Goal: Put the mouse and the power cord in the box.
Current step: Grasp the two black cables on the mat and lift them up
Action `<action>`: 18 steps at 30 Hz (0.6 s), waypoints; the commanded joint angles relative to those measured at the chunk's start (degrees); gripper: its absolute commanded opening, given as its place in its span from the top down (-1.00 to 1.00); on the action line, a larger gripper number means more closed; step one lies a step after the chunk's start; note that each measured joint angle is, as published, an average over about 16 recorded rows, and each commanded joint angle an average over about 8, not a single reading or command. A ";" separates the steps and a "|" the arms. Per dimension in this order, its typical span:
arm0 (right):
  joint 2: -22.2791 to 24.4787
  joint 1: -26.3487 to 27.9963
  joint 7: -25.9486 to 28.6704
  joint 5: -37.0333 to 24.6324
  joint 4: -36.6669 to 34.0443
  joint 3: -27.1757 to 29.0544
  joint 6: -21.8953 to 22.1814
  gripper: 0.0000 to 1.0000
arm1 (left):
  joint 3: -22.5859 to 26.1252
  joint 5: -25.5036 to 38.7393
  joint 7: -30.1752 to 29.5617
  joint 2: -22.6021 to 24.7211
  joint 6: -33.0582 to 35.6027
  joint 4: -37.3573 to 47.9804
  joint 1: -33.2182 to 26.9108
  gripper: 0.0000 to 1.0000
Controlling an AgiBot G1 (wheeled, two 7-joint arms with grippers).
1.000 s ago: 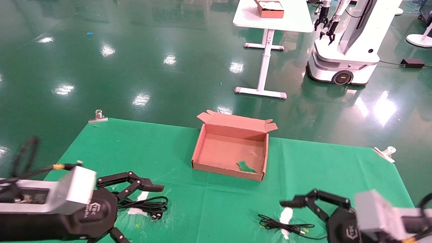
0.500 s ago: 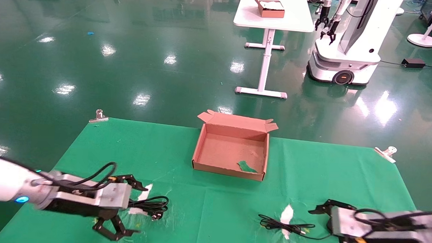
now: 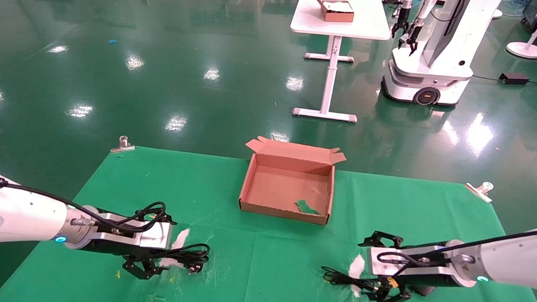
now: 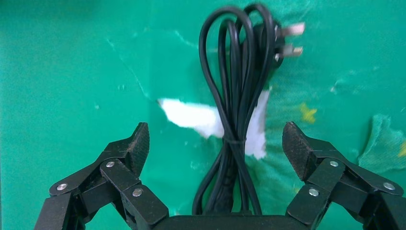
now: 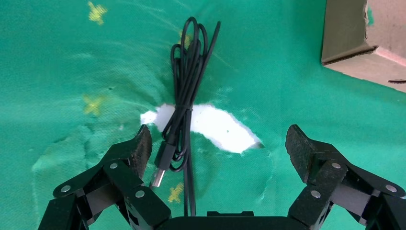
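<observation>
The power cord (image 3: 189, 255) lies coiled on the green cloth at the front left, its plug (image 4: 280, 40) at the far end. My left gripper (image 3: 164, 250) is low over it and open; in the left wrist view the cord (image 4: 234, 96) runs between the spread fingers (image 4: 136, 148). The mouse itself is hidden; only its thin bundled cable (image 3: 349, 279) with a USB plug (image 5: 160, 175) shows at the front right. My right gripper (image 3: 367, 270) is open over that cable (image 5: 184, 96), which lies near one finger. The box (image 3: 249, 186) stands open at the cloth's middle back.
A green scrap (image 3: 306, 208) lies inside the box. White patches (image 5: 215, 124) show where the cloth is torn. Metal clips (image 3: 122, 145) (image 3: 479, 190) pin the cloth's far corners. Beyond the table stand another robot (image 3: 432, 63) and a white table (image 3: 340, 24).
Both arms have dropped from close to the camera down to the cloth, and each gripper has closed in on its cable. Both grippers stay open.
</observation>
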 commanded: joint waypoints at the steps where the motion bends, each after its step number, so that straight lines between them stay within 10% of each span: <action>1: -1.17 0.42 -1.34 0.00 -1.95 0.03 0.80 -1.00 | 0.12 0.25 1.13 0.66 -0.98 1.64 -0.31 -1.00; 4: -1.69 0.65 -2.55 0.34 -3.85 0.26 0.92 -0.97 | 0.24 0.47 2.27 1.11 -1.67 3.27 -0.44 -1.00; 6: -1.87 0.78 -3.22 0.57 -4.82 0.42 0.84 -0.58 | 0.24 0.47 2.92 1.28 -1.94 4.14 -0.48 -0.88; 12: -2.32 1.19 -4.49 0.83 -6.73 0.63 0.77 0.89 | 0.11 0.37 4.37 1.58 -2.36 5.80 -0.80 0.54; 15: -2.48 1.33 -4.67 0.81 -7.20 0.63 0.86 1.00 | 0.17 0.52 4.71 1.68 -2.46 6.14 -0.95 1.00; 18: -2.49 1.37 -4.69 0.85 -7.24 0.65 0.83 1.00 | 0.17 0.50 4.72 1.67 -2.43 6.13 -1.00 1.00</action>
